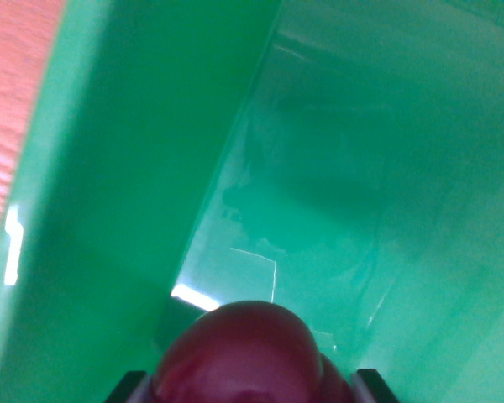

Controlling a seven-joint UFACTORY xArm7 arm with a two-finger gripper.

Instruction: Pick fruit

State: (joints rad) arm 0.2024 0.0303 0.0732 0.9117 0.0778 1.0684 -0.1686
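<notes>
A dark red rounded fruit fills the bottom middle of the wrist view. My gripper is shut on it, with a dark fingertip showing at its left and another at its right. Fruit and gripper hang inside a glossy green container, close above its floor. The lower part of the fruit is cut off by the frame edge.
The container's tall green side wall rises along the wrist view's left, close to the fruit. Beyond it, at the top left corner, a strip of orange-red wood-grain surface shows. The floor stretches to the wrist view's right.
</notes>
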